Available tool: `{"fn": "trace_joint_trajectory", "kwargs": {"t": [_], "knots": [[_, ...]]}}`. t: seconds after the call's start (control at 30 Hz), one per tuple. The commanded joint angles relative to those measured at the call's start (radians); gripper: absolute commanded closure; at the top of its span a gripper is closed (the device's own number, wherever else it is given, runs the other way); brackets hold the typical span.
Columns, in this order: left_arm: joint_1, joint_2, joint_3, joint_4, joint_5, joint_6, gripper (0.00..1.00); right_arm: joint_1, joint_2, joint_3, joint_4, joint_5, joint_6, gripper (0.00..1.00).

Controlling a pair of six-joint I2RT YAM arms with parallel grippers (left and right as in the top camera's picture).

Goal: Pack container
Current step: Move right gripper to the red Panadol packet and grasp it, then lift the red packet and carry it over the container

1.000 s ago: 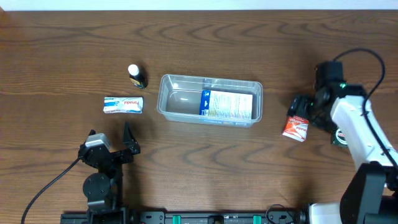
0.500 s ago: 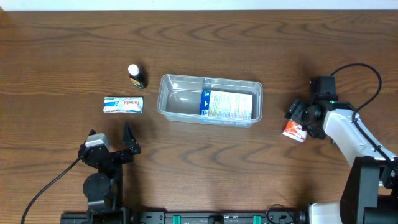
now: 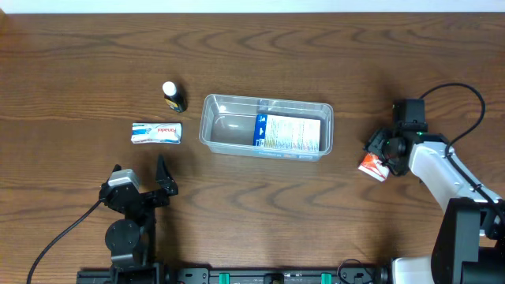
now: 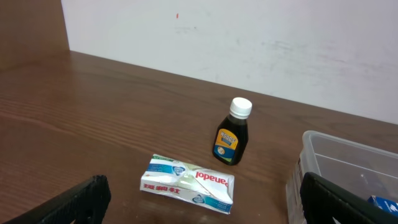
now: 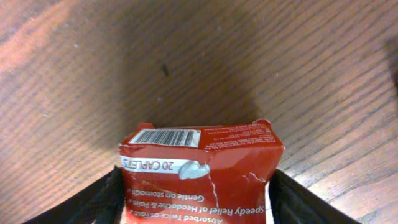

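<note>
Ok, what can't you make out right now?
Red cardboard caplet box: its lower part cut off by the right wrist view's bottom edge; overhead, right gripper covers part.
Grip contact: cannot tell from the overhead view.
Clear plastic rectangular container: cut off at the left wrist view's right edge.
Small dark bottle: label too small to read.

The brown wooden worktop point(image 3: 79, 63) fills the frame. Just right of centre lies the container point(image 3: 223, 126), long side running left to right, with a blue-and-white box point(image 3: 288, 132) flat in its right half and its left half bare. Left of it, apart from it, a white-and-blue packet point(image 3: 156, 132) lies flat, and a small dark bottle point(image 3: 172, 95) with a white cap is just above that. At mid right, the right end effector point(image 3: 377, 154) is down on a red packet point(image 3: 372, 166), covering its upper part. At lower left, the left end effector point(image 3: 140, 170) has its fingers spread, nothing between them.
</note>
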State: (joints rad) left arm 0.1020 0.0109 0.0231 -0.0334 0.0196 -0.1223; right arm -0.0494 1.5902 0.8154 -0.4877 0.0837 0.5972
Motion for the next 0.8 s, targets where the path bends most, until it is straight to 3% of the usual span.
{"fn": "trace_joint_trajectory", "kwargs": {"t": [0.0, 0.23, 0.43, 0.5, 0.77], "knots": [[0.004, -0.007, -0.019, -0.037, -0.013, 0.017, 0.02, -0.002, 0.000, -0.022, 0.006, 0.018, 0.009, 0.22], [0.004, -0.007, -0.019, -0.037, -0.013, 0.017, 0.02, -0.002, 0.000, -0.045, 0.037, 0.040, 0.046, 0.21], [0.004, -0.007, -0.019, -0.037, -0.012, 0.017, 0.02, -0.002, 0.008, -0.051, 0.054, 0.040, 0.044, 0.50], [0.004, -0.007, -0.019, -0.037, -0.013, 0.017, 0.02, -0.002, 0.008, -0.051, 0.054, 0.040, 0.035, 0.55], [0.004, -0.007, -0.019, -0.037, -0.013, 0.017, 0.02, -0.002, -0.007, -0.043, 0.049, 0.019, -0.037, 0.49]]}}
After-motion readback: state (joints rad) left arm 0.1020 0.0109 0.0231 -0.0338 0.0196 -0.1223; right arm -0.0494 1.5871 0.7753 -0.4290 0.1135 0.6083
